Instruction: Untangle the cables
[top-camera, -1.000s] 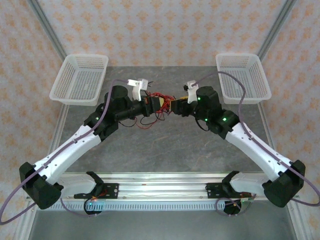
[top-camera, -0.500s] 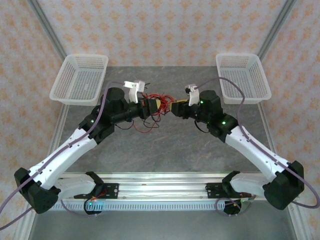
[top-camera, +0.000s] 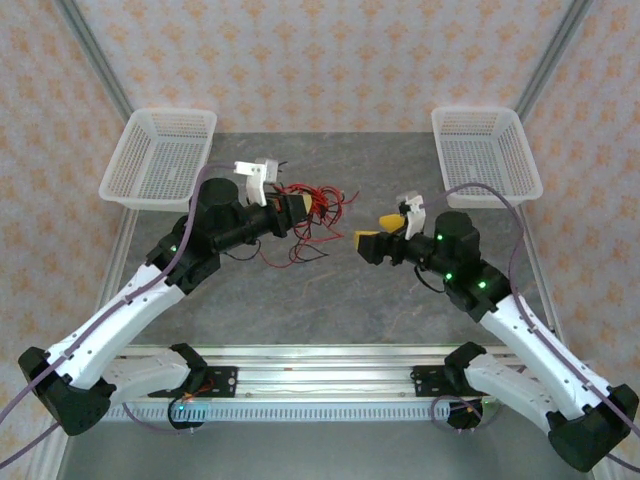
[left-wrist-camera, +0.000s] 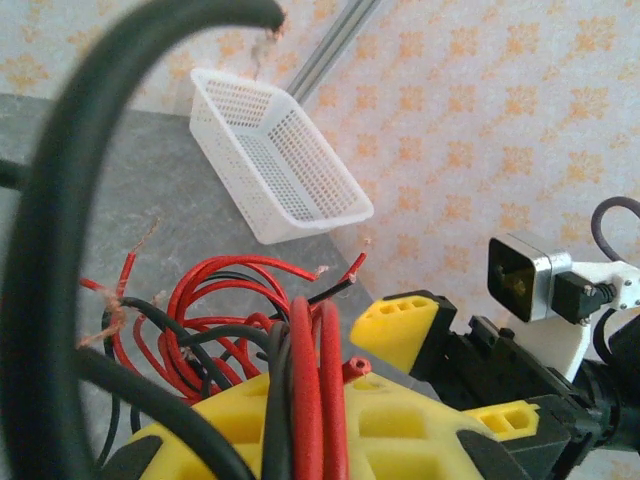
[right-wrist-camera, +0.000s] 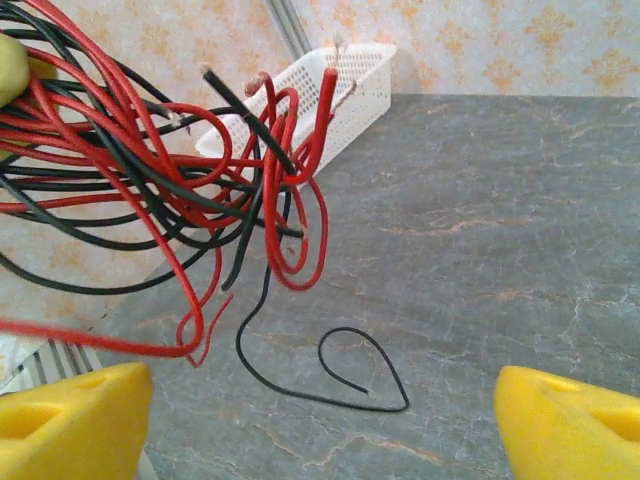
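Grey marbled desk (top-camera: 330, 300), orange-patterned wallpaper (top-camera: 320, 60) on the walls around it. One white mesh basket at each far corner: left basket (top-camera: 150, 200), right basket (top-camera: 490, 197).

Left end effector (top-camera: 292, 207) is up off the desk, left of centre, yellow fingers pressed together on the cables (top-camera: 318, 200). Its wrist camera shows red and black cables (left-wrist-camera: 305, 370) running straight through between the fingers. Rest of the bundle fans out past the fingertips as a loose red-and-black tangle held in the air, with several cut ends sticking out.

One black strand (right-wrist-camera: 350, 375) hangs from the bundle in the air and ends in a small loop, below the rest.

Right end effector (top-camera: 377, 230) sits right of centre, jaws spread wide, nothing between them. Visible gap between it and the cables, no contact. From its own camera the yellow fingertips (right-wrist-camera: 70, 420) sit at opposite bottom corners, and the cables (right-wrist-camera: 150, 170) hang upper left, in front of the left basket (right-wrist-camera: 330, 85).
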